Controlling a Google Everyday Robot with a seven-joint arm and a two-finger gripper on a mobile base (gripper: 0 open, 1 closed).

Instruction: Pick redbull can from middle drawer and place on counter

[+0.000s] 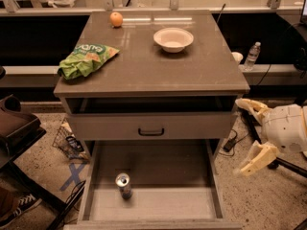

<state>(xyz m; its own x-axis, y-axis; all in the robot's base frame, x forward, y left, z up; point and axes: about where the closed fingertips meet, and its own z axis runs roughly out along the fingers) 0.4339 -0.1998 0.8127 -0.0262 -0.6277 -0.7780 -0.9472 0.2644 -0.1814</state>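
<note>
The redbull can [123, 185] stands upright on the floor of the open middle drawer [158, 166], left of its centre, silver top showing. The counter [151, 63] is the grey-brown top slab of the cabinet. My gripper [249, 135] is at the right, outside the cabinet, level with the drawer front and well right of the can. Its two cream fingers [254, 159] are spread wide apart and hold nothing.
On the counter lie a green chip bag [86, 59], an orange [116, 19] and a white bowl [173, 39]. A drawer front with a black handle [151, 131] sits above the open drawer. A water bottle [251, 55] stands at the right rear. A dark chair [14, 128] is left.
</note>
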